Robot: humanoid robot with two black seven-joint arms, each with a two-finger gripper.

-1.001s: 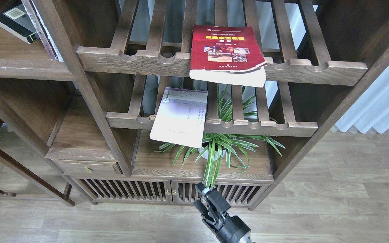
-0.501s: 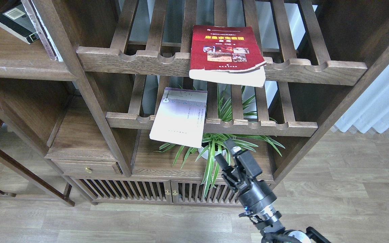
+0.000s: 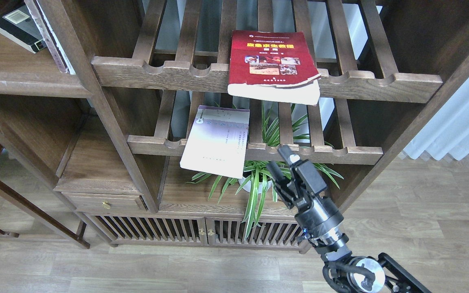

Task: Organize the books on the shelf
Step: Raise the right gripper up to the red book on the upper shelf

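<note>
Item: my right gripper [image 3: 280,159], fingers slightly parted, holding nothing. White-lavender book [image 3: 216,141] on lower rack; red book [image 3: 273,65] above it.

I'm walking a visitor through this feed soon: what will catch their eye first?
Probably the red book, lying flat on the upper slatted rack with its front edge overhanging the rail. Below it, the white-lavender book hangs off the lower rack. The right claw is raised before the spider plant, holding nothing.
</note>
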